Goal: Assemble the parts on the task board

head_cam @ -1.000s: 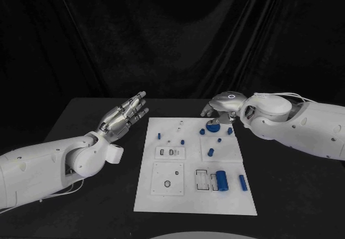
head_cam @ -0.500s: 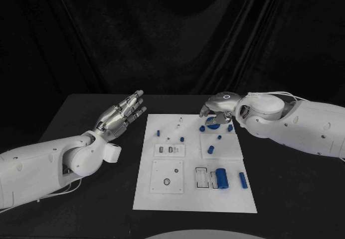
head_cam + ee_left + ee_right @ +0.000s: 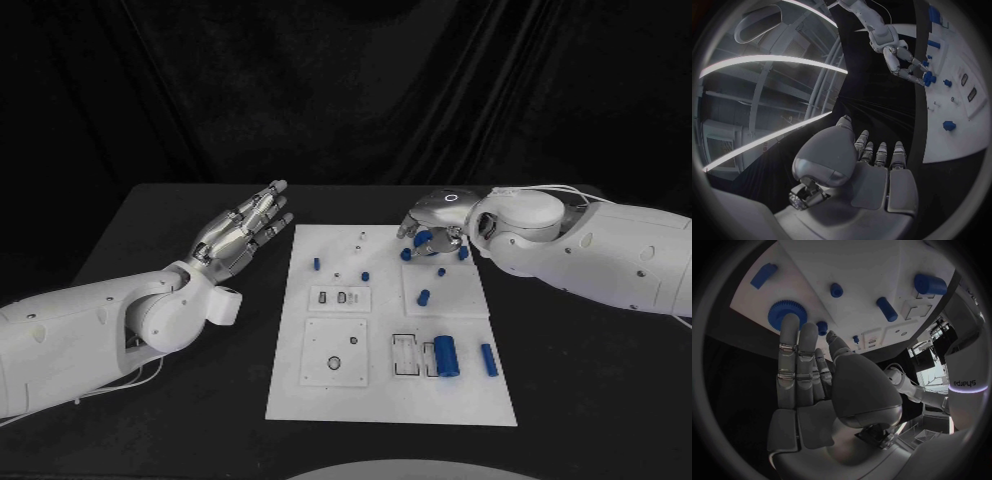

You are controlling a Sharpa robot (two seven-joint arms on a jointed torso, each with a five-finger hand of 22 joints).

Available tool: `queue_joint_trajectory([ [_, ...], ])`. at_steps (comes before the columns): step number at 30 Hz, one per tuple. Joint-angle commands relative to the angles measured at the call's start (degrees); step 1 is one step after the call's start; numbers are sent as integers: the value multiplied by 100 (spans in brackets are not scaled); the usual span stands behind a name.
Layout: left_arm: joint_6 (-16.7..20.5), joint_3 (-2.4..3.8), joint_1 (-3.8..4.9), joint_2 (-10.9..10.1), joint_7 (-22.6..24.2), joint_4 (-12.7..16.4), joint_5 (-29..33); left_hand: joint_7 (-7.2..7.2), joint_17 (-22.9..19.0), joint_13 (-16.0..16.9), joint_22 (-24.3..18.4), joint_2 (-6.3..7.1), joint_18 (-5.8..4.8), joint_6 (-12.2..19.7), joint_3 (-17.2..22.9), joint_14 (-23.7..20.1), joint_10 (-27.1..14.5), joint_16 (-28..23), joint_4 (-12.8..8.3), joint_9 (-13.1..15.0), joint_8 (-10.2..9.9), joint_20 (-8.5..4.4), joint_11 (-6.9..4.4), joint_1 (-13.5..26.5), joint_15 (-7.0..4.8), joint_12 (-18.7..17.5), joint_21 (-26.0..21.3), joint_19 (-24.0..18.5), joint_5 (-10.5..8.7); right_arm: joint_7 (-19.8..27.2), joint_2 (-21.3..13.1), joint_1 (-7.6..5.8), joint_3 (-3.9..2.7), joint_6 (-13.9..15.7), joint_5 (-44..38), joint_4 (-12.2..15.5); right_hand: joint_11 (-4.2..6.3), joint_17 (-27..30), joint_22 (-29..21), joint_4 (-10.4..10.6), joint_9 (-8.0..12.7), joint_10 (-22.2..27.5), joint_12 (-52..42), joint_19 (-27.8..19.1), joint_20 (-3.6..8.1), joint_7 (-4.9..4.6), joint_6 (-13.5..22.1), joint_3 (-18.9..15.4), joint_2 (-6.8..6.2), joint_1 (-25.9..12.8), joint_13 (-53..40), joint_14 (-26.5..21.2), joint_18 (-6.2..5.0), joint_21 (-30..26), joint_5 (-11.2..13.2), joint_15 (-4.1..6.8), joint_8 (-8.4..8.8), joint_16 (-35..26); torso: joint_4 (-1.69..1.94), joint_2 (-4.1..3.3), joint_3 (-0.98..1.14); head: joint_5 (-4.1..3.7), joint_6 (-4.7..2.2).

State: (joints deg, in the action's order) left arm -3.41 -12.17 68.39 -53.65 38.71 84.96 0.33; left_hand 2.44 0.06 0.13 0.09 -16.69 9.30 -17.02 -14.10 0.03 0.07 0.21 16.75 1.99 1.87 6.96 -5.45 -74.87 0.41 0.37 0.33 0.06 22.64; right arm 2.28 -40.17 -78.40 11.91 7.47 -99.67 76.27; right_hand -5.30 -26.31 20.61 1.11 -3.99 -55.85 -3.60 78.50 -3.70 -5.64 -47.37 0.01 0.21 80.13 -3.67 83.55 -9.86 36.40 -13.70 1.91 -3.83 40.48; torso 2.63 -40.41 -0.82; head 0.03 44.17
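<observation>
Blue parts (image 3: 444,358) are showing against the white task board (image 3: 378,400), lying on a black counter (image 3: 173,420); both robot hands are gleaming silver.
</observation>
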Motion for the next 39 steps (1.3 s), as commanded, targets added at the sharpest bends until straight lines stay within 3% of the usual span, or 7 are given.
queue_joint_trajectory([
  [1,-115,5,14,6,175,-1,-32,-5,-6,-7,-9,-2,90,-34,36,-3,13,-21,2,8,32,-28,42,-62,-23,-31,-33,-6,38,27,6,22,-4,-63,-51,-10,18,-13,26,-6,4,-45,-30,-65,0,-23,-30,39,-23,19,-15,-39,-51,43,19,9,8,45,4,2,-2,-7,33],
  [7,-136,5,14,8,149,-20,-32,-15,-6,-7,-9,-6,90,-57,49,-3,12,-21,5,11,36,-24,52,-63,-17,-32,-33,-6,42,22,34,44,-4,-63,-51,-45,22,-26,68,-17,3,-97,-40,-90,2,-32,-68,60,-9,34,-19,-43,-52,78,-17,11,-12,65,-3,4,-6,-6,47],
  [11,-160,5,14,-1,136,-21,-32,-54,-6,-8,-9,5,91,-142,68,-3,9,-21,3,22,54,-10,93,-67,-8,-32,-33,-6,48,11,67,68,-4,-73,-51,-89,13,-48,155,-49,-14,-111,-20,-151,-3,-36,-214,114,0,61,-11,-62,-50,147,-233,4,-56,94,0,12,-8,-18,72],
  [18,-185,5,14,-14,116,-26,-32,-62,-6,-8,-9,6,91,-181,71,-3,9,-21,3,27,62,-9,101,-67,-7,-32,-33,-6,49,17,145,153,-4,-19,-51,-212,6,-73,245,-82,-30,-153,-24,-210,-15,-49,-350,201,22,82,-11,-72,-49,217,-386,-9,-84,129,6,27,-12,-14,87],
  [31,-240,5,13,7,72,-84,-32,-116,-6,-1,-9,3,92,-285,94,-3,28,-21,2,40,95,0,160,-68,-7,-26,-33,-6,64,129,284,276,-4,215,-51,-442,46,-110,382,-50,-76,-306,-54,-301,-7,-13,-611,346,39,30,-14,-87,-58,320,-334,18,-136,177,8,36,-16,-14,165],
  [37,-266,5,13,19,46,-102,-32,-145,-6,5,-9,-3,93,-340,126,-3,48,-21,0,46,117,8,193,-79,-3,-20,-33,-6,94,192,328,322,-4,326,-51,-507,81,-134,494,-46,-122,-570,-104,-379,9,13,-813,586,67,102,-12,-109,-56,396,-269,33,-164,198,4,42,-21,-13,177],
  [39,-273,5,13,21,38,-104,-32,-151,-6,6,-9,-3,93,-350,133,-3,52,-21,0,47,122,10,201,-82,-2,-19,-33,-6,98,223,338,333,-4,374,-51,-525,109,-149,549,-58,-154,-723,-125,-401,16,18,-925,748,79,173,-10,-107,-56,440,-137,45,-191,215,2,42,-22,-11,176],
])
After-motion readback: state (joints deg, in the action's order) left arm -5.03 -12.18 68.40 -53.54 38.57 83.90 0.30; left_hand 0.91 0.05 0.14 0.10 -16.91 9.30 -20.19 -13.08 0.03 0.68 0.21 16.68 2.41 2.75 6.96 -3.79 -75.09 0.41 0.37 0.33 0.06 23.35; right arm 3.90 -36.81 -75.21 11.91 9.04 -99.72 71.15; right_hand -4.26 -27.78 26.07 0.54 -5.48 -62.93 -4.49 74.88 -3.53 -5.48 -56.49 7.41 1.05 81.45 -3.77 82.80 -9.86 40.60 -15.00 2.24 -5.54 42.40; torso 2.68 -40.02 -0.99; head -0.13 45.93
